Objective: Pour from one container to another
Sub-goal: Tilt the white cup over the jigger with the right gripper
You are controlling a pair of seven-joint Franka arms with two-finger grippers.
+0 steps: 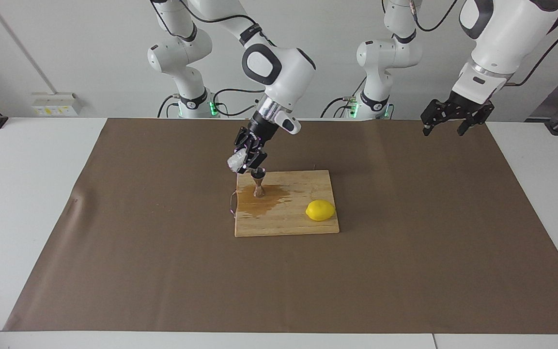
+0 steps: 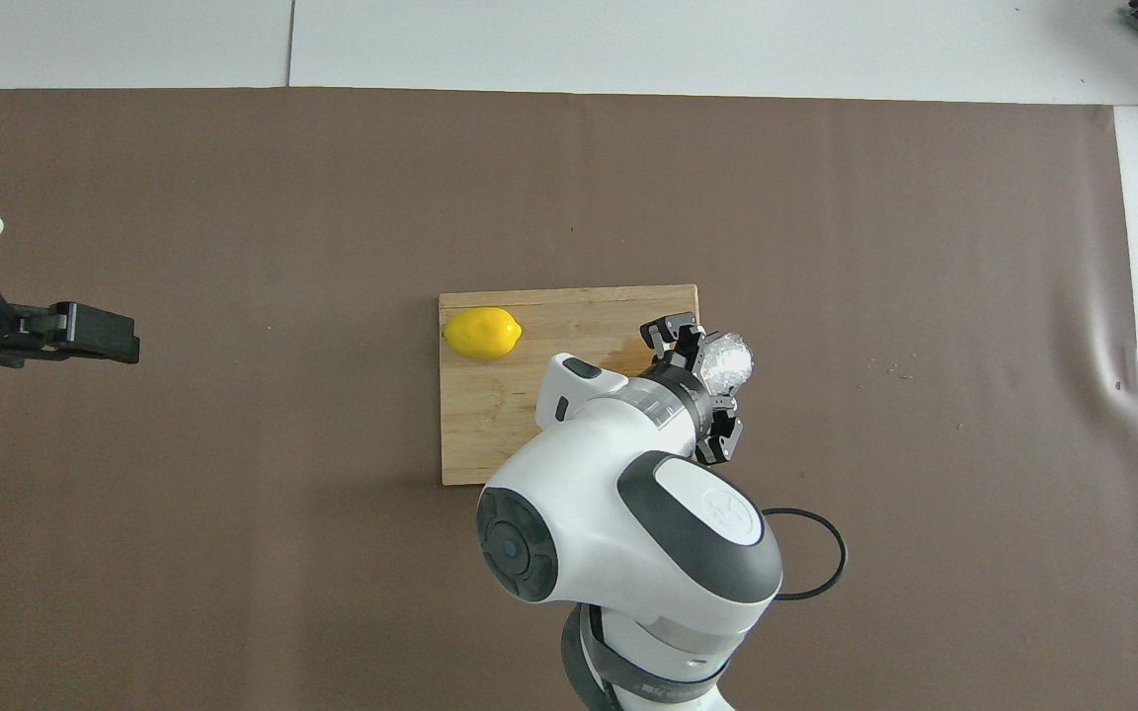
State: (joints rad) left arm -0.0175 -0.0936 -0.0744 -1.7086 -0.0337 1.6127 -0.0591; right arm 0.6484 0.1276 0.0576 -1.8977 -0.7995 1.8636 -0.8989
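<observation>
Right claw (image 1: 243, 164) grips one glass cup (image 1: 236, 161) over one jigger (image 1: 258, 184).

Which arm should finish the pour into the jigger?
Right. The right gripper already holds the glass cup tilted just above the jigger on the cutting board. The left gripper waits, open, at the table's end.

A white table (image 1: 32, 203) covered by a brown mat (image 1: 405, 242) — on the mat lies a wooden cutting board (image 1: 288, 223), near the middle.
</observation>
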